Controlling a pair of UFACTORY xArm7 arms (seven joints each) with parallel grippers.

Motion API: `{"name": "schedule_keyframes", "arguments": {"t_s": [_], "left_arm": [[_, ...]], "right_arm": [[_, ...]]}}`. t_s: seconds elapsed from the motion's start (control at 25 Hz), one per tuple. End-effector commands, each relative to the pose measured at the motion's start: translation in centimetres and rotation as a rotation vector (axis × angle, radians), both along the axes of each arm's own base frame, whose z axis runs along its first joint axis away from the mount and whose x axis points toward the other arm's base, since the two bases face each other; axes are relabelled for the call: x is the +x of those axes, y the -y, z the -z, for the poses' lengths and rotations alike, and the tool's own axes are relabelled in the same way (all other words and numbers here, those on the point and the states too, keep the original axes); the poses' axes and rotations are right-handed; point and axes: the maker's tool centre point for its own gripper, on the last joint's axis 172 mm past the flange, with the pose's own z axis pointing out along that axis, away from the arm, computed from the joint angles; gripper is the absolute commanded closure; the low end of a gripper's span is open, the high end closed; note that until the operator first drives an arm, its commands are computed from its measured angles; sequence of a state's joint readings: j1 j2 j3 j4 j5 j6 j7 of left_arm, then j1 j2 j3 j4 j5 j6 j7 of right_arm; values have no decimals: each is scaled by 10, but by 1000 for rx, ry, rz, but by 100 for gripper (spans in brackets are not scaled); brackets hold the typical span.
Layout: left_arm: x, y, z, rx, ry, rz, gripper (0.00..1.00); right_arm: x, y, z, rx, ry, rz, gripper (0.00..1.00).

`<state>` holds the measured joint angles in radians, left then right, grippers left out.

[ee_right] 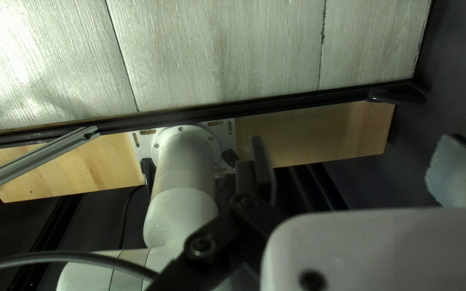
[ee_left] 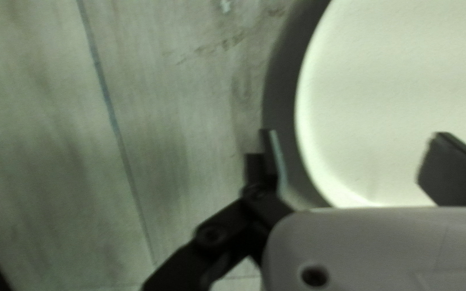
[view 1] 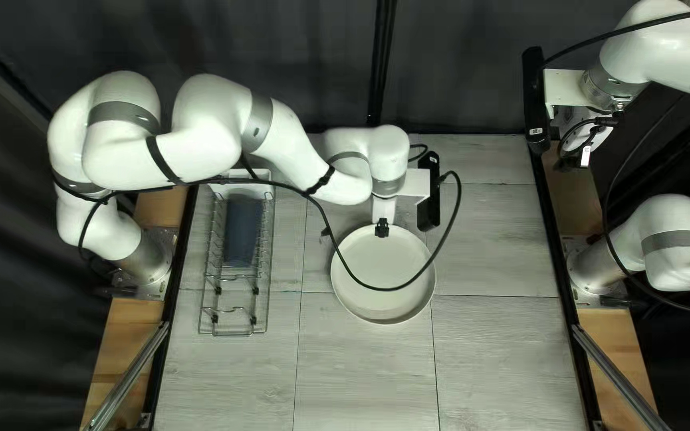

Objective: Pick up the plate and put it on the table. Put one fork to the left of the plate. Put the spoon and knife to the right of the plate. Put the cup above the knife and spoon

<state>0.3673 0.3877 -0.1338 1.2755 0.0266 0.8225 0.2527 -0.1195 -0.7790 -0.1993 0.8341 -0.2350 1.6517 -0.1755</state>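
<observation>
"Plate (view 1: 385, 255), where is it?"

"On the bench (view 1: 489, 343), midway between left and right edges; a cable (view 1: 385, 289) hides one strip. Left gripper (view 1: 382, 228) is at its rim, fingers (ee_left: 449, 167) wide apart, holding nothing."

"And right gripper (view 1: 580, 160)?"

"Near the right edge, also spread wide and empty. What dark block (view 1: 243, 231) the rack (view 1: 233, 333) holds, I cannot tell."

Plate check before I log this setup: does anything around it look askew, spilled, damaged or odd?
In the top left view, a black cable loops across the plate; it might snag. Whether it touches, I can't tell. No crack or spill shows.
</observation>
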Motion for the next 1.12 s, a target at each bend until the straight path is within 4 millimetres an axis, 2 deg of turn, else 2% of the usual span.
{"name": "schedule_keyframes", "arguments": {"t_s": [0.04,0.12,0.16,0.2,0.24,0.32,0.36,0.44,0.64,0.76,1.12], "left_arm": [[-55,-22,-49,58,-2,-46,0],[-76,-26,-64,76,-3,-67,0],[-95,-32,-77,89,-5,-84,0],[-105,-35,-84,96,-6,-94,0],[-129,-44,-100,109,-8,-119,0],[-155,-53,-115,119,-12,-149,0],[-176,-60,-126,125,-14,-173,0],[-206,-71,-140,130,-16,-209,0],[-260,-87,-172,131,-6,-288,0],[-288,-97,-173,120,4,-330,0],[-324,-98,-154,84,36,-413,0]], "right_arm": [[0,0,0,0,0,0,0],[0,0,0,0,0,0,0],[0,0,0,0,0,0,0],[0,0,0,0,0,0,0],[0,0,0,0,0,0,0],[0,0,0,0,0,0,0],[0,0,0,0,0,0,0],[0,0,0,0,0,0,0],[0,0,0,0,0,0,0],[0,0,0,0,0,0,0],[0,0,0,0,0,0,0]]}}
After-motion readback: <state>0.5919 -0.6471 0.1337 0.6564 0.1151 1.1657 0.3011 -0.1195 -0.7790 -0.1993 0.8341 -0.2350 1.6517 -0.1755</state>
